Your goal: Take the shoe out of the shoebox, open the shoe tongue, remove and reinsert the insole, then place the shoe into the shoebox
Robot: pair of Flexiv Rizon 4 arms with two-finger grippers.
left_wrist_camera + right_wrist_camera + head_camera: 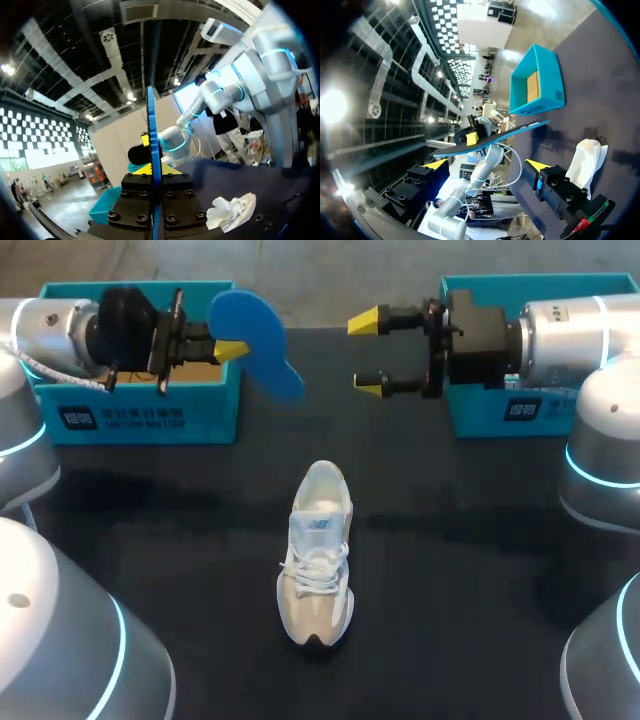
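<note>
A white and beige shoe (pixel 318 550) lies on the black table's middle, toe toward me. It also shows under the grippers in both wrist views, as the shoe (pixel 232 211) and the shoe (pixel 587 160). My left gripper (pixel 225 348) hangs over the left teal box's (pixel 140 415) right end, shut on a blue insole (pixel 258 340). That insole (pixel 151 130) stands edge-on between its fingers (pixel 152 170). My right gripper (pixel 368 353) is open, its tips pointing at the insole (pixel 520 131) from a short gap away. Its own view shows nothing between its fingers (pixel 487 165).
A second teal box (pixel 540 415) stands at the back right under my right arm. The left teal box (pixel 535 82) holds a brown cardboard piece. Bare black tabletop (pixel 450 570) surrounds the shoe on all sides.
</note>
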